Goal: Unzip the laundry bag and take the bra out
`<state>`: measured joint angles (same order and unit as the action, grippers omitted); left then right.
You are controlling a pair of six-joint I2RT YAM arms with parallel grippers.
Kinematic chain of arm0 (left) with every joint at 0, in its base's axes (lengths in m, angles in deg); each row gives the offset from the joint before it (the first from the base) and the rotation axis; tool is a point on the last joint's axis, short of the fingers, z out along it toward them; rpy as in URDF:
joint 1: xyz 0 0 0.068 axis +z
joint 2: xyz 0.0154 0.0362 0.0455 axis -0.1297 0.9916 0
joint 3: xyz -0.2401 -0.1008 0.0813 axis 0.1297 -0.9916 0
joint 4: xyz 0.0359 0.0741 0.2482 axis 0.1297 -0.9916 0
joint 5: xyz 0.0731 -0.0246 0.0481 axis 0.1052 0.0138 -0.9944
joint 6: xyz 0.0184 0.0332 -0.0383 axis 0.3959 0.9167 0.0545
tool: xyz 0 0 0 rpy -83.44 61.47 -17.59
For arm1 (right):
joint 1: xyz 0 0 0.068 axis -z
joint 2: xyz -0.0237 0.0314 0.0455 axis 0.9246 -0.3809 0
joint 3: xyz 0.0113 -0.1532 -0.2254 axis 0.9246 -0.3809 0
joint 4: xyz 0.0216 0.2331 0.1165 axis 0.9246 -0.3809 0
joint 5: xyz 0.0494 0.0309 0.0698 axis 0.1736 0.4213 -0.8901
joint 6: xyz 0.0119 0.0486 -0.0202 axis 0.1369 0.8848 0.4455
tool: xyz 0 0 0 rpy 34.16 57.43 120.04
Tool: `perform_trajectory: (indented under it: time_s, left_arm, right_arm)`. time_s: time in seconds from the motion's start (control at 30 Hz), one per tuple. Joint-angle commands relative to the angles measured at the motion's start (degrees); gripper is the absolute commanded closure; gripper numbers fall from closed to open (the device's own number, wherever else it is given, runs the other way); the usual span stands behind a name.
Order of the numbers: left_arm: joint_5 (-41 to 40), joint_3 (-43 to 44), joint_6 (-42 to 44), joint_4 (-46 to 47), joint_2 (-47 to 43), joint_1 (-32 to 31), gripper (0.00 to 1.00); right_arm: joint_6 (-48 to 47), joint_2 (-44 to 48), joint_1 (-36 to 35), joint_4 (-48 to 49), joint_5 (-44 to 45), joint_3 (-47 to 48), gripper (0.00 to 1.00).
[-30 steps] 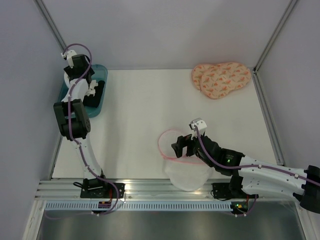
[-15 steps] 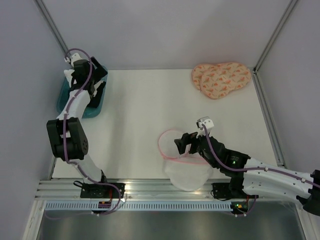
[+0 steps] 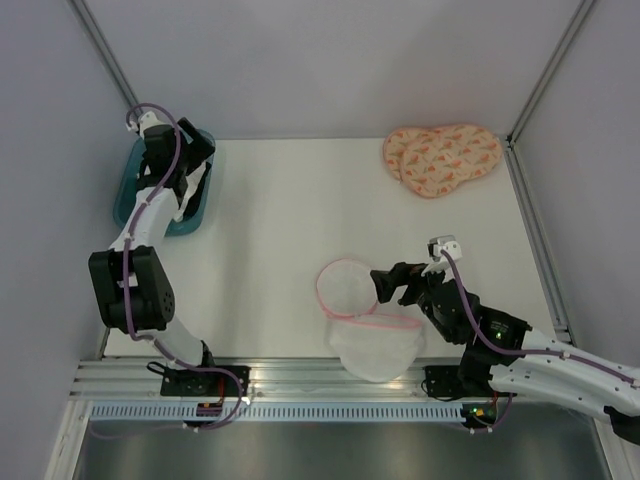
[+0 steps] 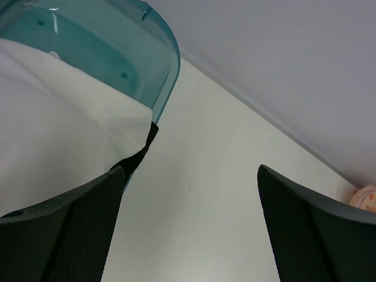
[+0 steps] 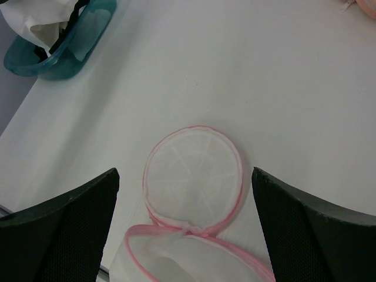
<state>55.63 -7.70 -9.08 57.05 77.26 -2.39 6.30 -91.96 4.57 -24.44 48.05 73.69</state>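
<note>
The laundry bag [image 5: 193,176] lies near the near edge of the table [image 3: 270,230], right of centre. It is unzipped and splayed into 2 round mesh halves joined at the pink edging. The flat half lies on the table. The domed half sits nearer the arm bases and overhangs the table's edge. No garment shows in either half, though the nearer half is partly cut off in the right wrist view.

The bra [image 4: 56,117] is a plain white fabric heap in the teal tub [image 3: 135,190] at the far left corner, with a black item [image 4: 143,154] poking out beside it.

The left gripper [image 4: 191,173] hangs over the tub's right rim with its jaws spread wide and nothing between them. The fabric is beside its left finger, not in the gap. The right gripper [image 3: 387,284] hovers at the right edge of the flat half, its jaws likewise wide and empty. The peach patterned pad [image 3: 440,158] lies well apart at the far right.

Judging from how things lie, both the unzipping and the removal look done. The next move calls for closing the left gripper at the white cloth. The right arm should then draw back without dragging the mesh off the edge.
</note>
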Motion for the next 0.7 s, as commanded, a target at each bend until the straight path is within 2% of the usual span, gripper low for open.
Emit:
perform_trajectory:
  time_s: [0.0, 0.2, 0.3, 0.37, 0.4, 0.43, 0.47, 0.67]
  left_arm:
    - [6.31, -1.62, -3.10, 1.12, -3.16, -1.37, 0.04]
    - [6.15, -9.79, -6.97, 1.91, -10.20, -3.21, 0.10]
    - [4.05, -13.92, -8.02, 0.94, -14.77, -3.74, 0.19]
    - [-1.49, -16.03, -8.55, -0.02, -15.57, -3.13, 0.43]
    - [-3.50, -15.96, -8.29, -0.90, -15.31, -2.95, 0.61]
    - [-4.48, -15.87, -8.03, -2.82, -15.04, -2.69, 0.91]
    - [-5.79, -15.69, -8.37, -4.06, -14.26, -2.60, 0.98]
    - [-14.50, -20.43, -11.98, -5.82, -14.52, -1.02, 0.98]
  right_arm:
    - [1.21, -0.95, 0.03, -0.62, 1.19, -0.67, 0.02]
    - [0.69, -4.21, -0.06, -0.01, -0.57, 0.47, 0.02]
    - [0.51, -4.47, 0.03, 0.61, -0.83, 0.12, 0.02]
    - [0.69, -4.56, -0.06, 0.96, -1.62, -0.06, 0.02]
    - [0.69, -4.56, 0.03, 0.96, -1.88, -0.32, 0.02]
    - [0.86, -4.47, 0.03, 0.88, -2.15, -0.49, 0.02]
    - [1.04, -4.39, 0.03, 0.88, -2.15, -0.76, 0.02]
    - [1.39, -2.19, 0.03, -0.53, -1.45, -1.55, 0.02]
